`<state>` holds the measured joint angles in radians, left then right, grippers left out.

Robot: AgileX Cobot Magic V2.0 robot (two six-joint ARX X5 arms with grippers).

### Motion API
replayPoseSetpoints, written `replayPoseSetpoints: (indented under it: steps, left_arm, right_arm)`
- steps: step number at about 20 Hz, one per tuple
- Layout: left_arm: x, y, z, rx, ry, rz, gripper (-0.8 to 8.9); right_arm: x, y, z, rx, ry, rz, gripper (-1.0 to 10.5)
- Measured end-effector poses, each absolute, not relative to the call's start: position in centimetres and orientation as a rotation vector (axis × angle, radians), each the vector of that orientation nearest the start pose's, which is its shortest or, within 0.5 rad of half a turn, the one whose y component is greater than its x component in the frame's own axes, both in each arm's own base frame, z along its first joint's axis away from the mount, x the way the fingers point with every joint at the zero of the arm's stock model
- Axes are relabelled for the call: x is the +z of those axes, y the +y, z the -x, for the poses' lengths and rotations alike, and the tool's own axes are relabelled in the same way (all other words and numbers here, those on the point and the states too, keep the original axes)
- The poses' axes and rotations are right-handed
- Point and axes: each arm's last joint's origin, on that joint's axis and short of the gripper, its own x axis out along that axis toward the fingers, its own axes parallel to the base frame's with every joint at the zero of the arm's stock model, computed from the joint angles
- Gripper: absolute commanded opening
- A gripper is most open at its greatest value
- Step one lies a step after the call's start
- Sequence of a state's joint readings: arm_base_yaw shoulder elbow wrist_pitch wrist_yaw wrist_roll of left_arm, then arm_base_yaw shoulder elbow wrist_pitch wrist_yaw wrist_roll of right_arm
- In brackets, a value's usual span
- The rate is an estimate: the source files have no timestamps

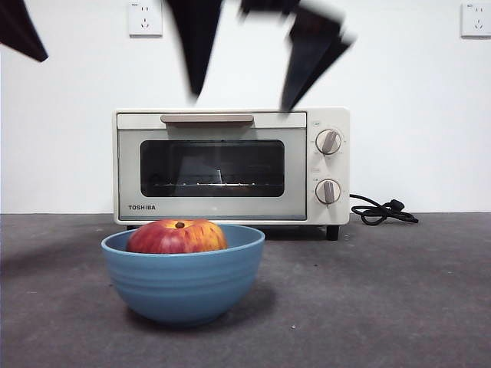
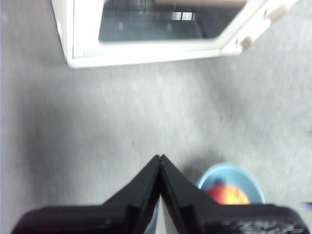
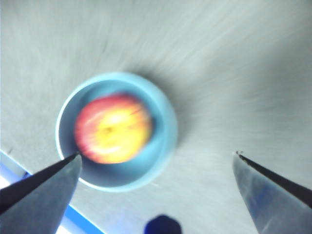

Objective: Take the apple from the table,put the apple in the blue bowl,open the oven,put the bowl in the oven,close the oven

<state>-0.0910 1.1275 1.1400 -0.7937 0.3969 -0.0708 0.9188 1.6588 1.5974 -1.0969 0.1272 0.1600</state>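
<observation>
Desk (image 1: 399,307): dark grey, carries everything. Oven (image 1: 230,165) at the back against the wall, door shut, handle bar along the top, cord trailing off one side. Blue bowl (image 1: 184,280) sits in front of the oven, well apart from it. Apple (image 1: 177,236) inside the bowl, top showing above the rim. Right gripper (image 3: 158,155) high above the bowl, fingers spread wide, holding nothing. Left gripper (image 2: 160,157) high above the desk, off to the left of the bowl, fingers pressed together, holding nothing.
</observation>
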Motion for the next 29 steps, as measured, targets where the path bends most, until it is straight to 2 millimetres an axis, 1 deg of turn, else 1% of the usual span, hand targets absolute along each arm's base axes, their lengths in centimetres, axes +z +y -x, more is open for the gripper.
replayPoseSetpoints:
  steps: [1,3,5,8,13,15,16,18,20,22,23,25,26,27,29]
  left_arm:
    - [34.4,-3.2,-22.1,-0.443,0.785,0.187,-0.05]
    - [35.7,-3.4,-23.2,-0.482,0.760,0.197,-0.05]
    - [36.6,-3.8,-24.6,-0.535,0.747,0.211,-0.05]
    - [36.9,-5.1,-27.3,-0.594,0.766,0.208,-0.05]
    - [35.3,-8.2,-32.6,-0.656,0.806,0.187,-0.05]
    - [34.7,-9.2,-34.5,-0.671,0.825,0.183,-0.05]
    - [34.4,-9.7,-35.2,-0.681,0.834,0.181,-0.05]
    - [33.8,-10.7,-36.5,-0.720,0.845,0.188,-0.05]
    - [33.6,-11.4,-37.2,-0.739,0.837,0.184,-0.05]
    - [33.7,-11.8,-37.7,-0.751,0.796,0.183,-0.05]
    - [33.9,-11.9,-37.8,-0.753,0.771,0.189,-0.05]
    - [34.4,-12.0,-38.2,-0.753,0.718,0.204,-0.05]
    - [34.5,-12.1,-38.3,-0.751,0.700,0.210,-0.05]
    - [34.6,-12.1,-38.4,-0.748,0.688,0.214,-0.05]
    - [34.7,-12.1,-38.5,-0.724,0.677,0.212,-0.05]
  right_arm:
    - [33.6,24.9,-19.7,0.595,1.046,0.450,3.1]
    - [35.4,23.1,-18.5,0.558,1.020,0.465,0.1]
    - [36.6,21.5,-17.4,0.511,1.001,0.491,-0.1]
    - [38.0,18.9,-15.8,0.406,0.993,0.534,-0.1]
    - [40.4,16.0,-13.6,0.372,0.906,0.392,-0.1]
    - [40.9,14.9,-12.8,0.367,0.884,0.350,-0.1]
    - [40.7,14.4,-12.4,0.359,0.883,0.344,-0.1]
    - [39.6,13.5,-11.9,0.309,0.892,0.339,-0.1]
    - [37.6,12.4,-11.4,0.252,0.934,0.324,-0.1]
    - [35.1,11.4,-11.0,0.204,0.989,0.304,-0.1]
    - [33.9,11.1,-10.9,0.212,1.009,0.261,-0.1]
    - [31.3,11.2,-10.8,0.299,1.055,0.152,-0.1]
    - [30.4,11.5,-10.8,0.341,1.070,0.116,-0.1]
    - [29.0,11.9,-11.0,0.386,1.085,0.074,-0.1]
    - [27.2,12.6,-11.5,0.429,1.067,0.029,-0.1]
